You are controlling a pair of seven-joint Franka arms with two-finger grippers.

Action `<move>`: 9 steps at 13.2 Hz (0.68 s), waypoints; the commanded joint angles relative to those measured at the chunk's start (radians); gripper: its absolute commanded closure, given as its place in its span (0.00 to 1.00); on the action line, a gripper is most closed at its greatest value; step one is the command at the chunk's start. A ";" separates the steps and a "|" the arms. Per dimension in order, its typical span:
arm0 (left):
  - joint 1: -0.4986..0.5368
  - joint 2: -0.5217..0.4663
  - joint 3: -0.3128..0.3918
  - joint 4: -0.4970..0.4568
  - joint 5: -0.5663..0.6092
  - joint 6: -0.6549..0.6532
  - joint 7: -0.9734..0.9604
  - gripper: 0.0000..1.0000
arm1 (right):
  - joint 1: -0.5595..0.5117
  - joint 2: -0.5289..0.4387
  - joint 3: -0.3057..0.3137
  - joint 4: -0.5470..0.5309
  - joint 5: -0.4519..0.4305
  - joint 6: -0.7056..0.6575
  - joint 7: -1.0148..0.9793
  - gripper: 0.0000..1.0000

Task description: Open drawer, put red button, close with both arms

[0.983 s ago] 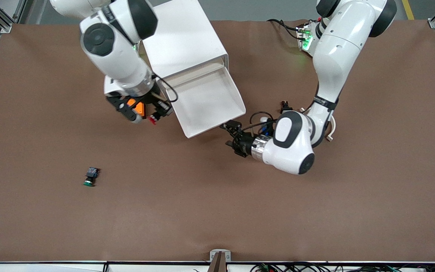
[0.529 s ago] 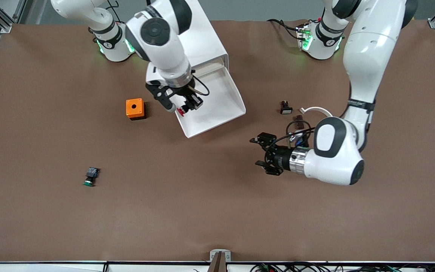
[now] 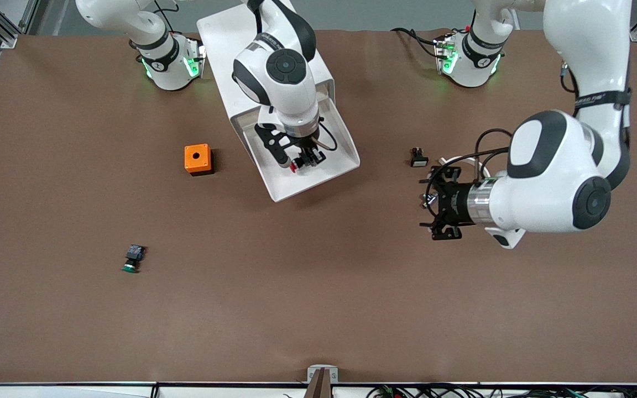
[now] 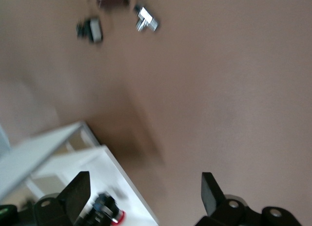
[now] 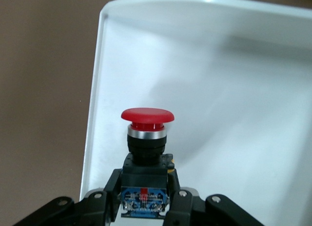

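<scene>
Right gripper [image 3: 303, 161] first: its fingers [image 5: 178, 199] are clamped tight on the black-and-blue body of the red button [image 5: 147, 123], red cap pointing away from the wrist. Gripper and button hang over the pulled-out top drawer [image 3: 340, 145], above its white tray floor, with the tray's rounded rim showing in the right wrist view. The drawer sticks out of the white cabinet [image 3: 224, 44], which sits between the two arm bases.

Over to the left gripper [image 3: 439, 203]: fingers [image 4: 210, 191] spread wide, nothing between them, hovering over bare brown table [image 3: 318, 309] toward the left arm's end, well apart from the drawer. A small black-and-white part [image 3: 418, 158] lies on the table beside it.

Elsewhere on the table: an orange box [image 3: 197, 159] with a round hole in its top sits beside the drawer toward the right arm's end, and the green-capped button [image 3: 132, 258] lies nearer the front camera than that box.
</scene>
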 commanded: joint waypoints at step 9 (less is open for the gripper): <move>-0.013 -0.143 -0.011 -0.046 0.189 -0.057 0.743 0.00 | 0.026 0.028 -0.018 0.119 -0.031 -0.065 -0.025 0.00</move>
